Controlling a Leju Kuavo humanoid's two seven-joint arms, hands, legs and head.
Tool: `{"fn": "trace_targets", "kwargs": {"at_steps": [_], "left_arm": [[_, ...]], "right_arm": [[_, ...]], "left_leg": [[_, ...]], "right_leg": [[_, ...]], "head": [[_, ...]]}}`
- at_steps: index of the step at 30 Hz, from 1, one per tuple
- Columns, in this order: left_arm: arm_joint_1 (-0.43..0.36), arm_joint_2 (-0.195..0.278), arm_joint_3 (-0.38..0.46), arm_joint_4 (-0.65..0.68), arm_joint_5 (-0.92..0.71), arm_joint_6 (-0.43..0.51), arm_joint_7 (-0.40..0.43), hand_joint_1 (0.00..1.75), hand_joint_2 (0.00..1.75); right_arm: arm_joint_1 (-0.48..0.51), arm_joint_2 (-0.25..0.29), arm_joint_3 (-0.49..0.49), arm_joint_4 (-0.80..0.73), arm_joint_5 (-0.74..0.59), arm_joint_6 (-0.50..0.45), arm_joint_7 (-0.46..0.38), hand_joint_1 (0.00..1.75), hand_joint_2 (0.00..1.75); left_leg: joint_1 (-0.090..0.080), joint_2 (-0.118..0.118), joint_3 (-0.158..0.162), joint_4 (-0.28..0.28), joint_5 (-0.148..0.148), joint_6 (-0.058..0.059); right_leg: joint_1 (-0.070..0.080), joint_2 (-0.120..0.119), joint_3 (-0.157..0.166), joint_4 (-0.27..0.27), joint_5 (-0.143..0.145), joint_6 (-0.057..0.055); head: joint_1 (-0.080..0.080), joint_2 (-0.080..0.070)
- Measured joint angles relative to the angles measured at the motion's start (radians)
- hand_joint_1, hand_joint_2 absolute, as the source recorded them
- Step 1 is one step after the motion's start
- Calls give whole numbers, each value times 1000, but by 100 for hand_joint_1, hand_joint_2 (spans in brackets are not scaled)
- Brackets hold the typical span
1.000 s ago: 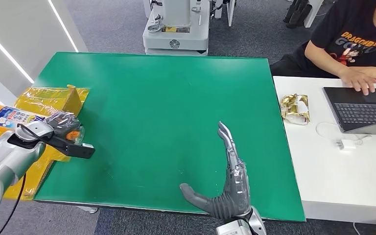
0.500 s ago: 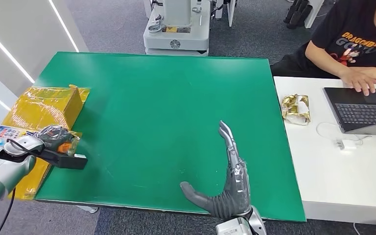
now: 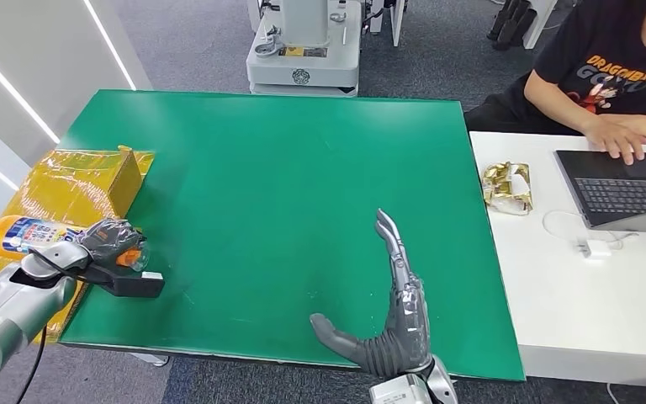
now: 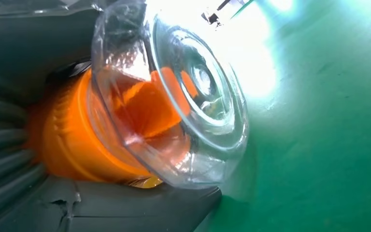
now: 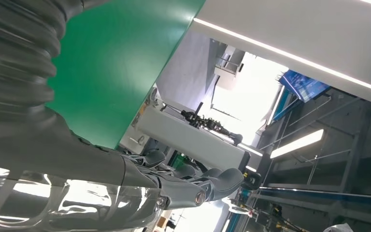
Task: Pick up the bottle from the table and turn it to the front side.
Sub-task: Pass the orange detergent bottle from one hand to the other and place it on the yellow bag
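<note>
The left hand (image 3: 105, 238) held a yellow plastic bottle with a blue-and-white label and an orange neck under a clear cap (image 3: 25, 235), its dark fingers wrapped around the neck end. The bottle lay nearly level above the near left corner of the green-topped bench (image 3: 286, 168), its capped end pointing toward the bench's middle and its yellow base reaching out past the left edge. In the left wrist view the clear ribbed cap (image 4: 193, 96) sat over the orange collar (image 4: 77, 145), with the grey fingers (image 4: 9, 159) pressed close around the collar and the green surface just beyond (whether the cap touched that surface could not be told). Just behind the bottle, at the bench's left edge, stood a yellow box wrapped in glossy film (image 3: 80, 181). The right hand (image 3: 391, 324) held nothing; it was flat and wide open over the near edge of the bench, fingers straight and pointing away from the robot, thumb stretched out to the left. To the right stood a white bench (image 3: 572, 303) bearing a crumpled gold foil wrapper (image 3: 507, 187), a dark laptop (image 3: 627, 194) and a white cable with a plug (image 3: 593, 247). A person in a black printed T-shirt (image 3: 614, 67) sat there with one hand on the laptop.
</note>
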Motion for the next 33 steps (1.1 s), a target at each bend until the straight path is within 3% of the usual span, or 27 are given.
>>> {"fn": "trace_targets", "kwargs": {"at_steps": [4, 10, 21, 32, 33], "left_arm": [[0, -17, 1, -1, -12, 42, 1, 175, 175], [10, -84, 15, -1, -64, 117, 27, 175, 175], [13, -139, 44, -1, -88, 131, 17, 175, 175], [11, -160, 59, 2, -97, 111, 23, 175, 175], [9, -161, 61, 4, -97, 105, 24, 140, 175]], "right_arm": [[0, 0, 0, 0, 0, 2, 0, 0, 175], [0, 0, 0, 0, 2, 14, 0, 0, 175], [-5, 0, -1, 2, 2, 35, -2, 0, 175], [-8, 0, -2, 9, 2, 31, -2, 0, 175], [-8, 0, -2, 9, 2, 31, -2, 0, 175]], "left_leg": [[0, -1, 0, 0, 0, 0], [0, 0, 0, 0, 0, 0], [0, -1, 0, 0, 0, 0], [0, -1, 0, 0, 0, 0], [0, -1, 0, 0, 0, 0]], "right_leg": [[0, -1, 0, 0, 0, 0], [0, 0, 0, 0, 0, 0], [0, -1, 0, 0, 0, 0], [0, -1, 0, 0, 0, 0], [0, -1, 0, 0, 0, 0]], "head": [[0, 0], [0, 0], [0, 0], [0, 0], [0, 0]]}}
